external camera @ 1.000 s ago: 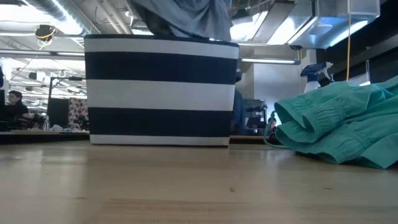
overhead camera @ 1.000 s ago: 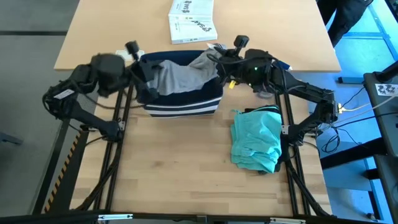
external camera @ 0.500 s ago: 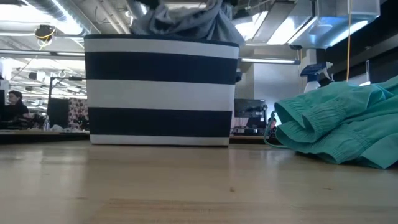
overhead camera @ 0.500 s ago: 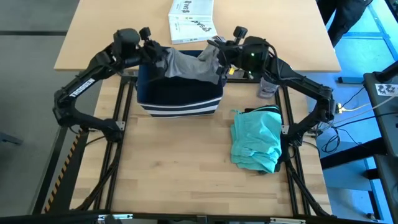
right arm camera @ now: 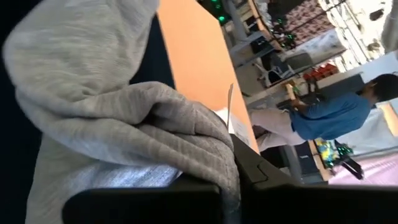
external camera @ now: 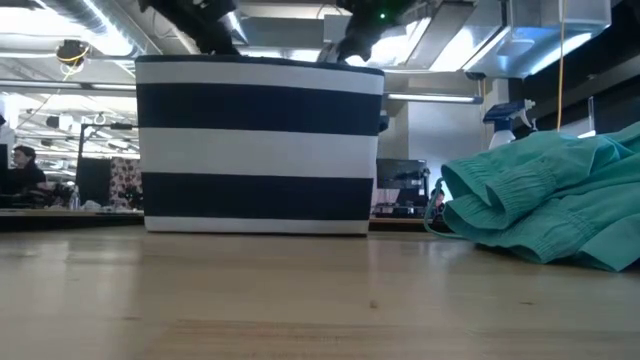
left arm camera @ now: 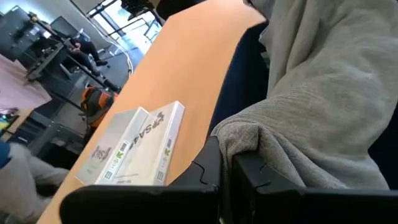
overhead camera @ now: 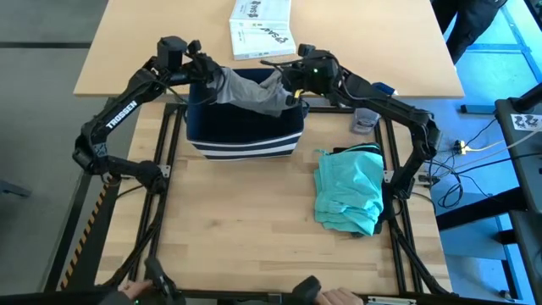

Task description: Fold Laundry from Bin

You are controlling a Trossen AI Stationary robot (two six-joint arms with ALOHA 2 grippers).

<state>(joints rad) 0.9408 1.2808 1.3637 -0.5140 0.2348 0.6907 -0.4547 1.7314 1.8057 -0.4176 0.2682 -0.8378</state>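
The navy, white-striped bin (overhead camera: 246,135) stands at the table's far middle, and its front wall stands left of centre in the low view (external camera: 260,145). A grey garment (overhead camera: 251,91) of the laundry hangs across the bin's far half, strung between both grippers. My left gripper (overhead camera: 208,76) is shut on its left end over the bin's far left corner. My right gripper (overhead camera: 286,82) is shut on its right end over the far right corner. A teal piece (overhead camera: 349,188) lies crumpled on the table to the bin's right. My left gripper pinches a bunched fold of the grey cloth (left arm camera: 239,134) between its two shut fingers, coming from the table's left and slanting slightly down. The cloth runs away from the fingers over the bin. How many layers it has cannot be told. My right gripper pinches a gathered fold of the grey cloth (right arm camera: 205,140) between its shut fingers, coming from the table's right and slanting slightly down. The cloth drapes over the fingers and sags toward the bin.
A white printed box (overhead camera: 261,27) lies on the table beyond the bin. A clear cup (overhead camera: 366,119) stands beside the right arm. A person's hands (overhead camera: 135,290) show at the near edge. Bare wood lies in front of the bin.
Both grippers have sunk and gone toward the table's far edge, the left swinging in from the bin's left side, the right shifting left. The grey garment, which bulged above the bin's rim, has come down behind it and is stretched between the two.
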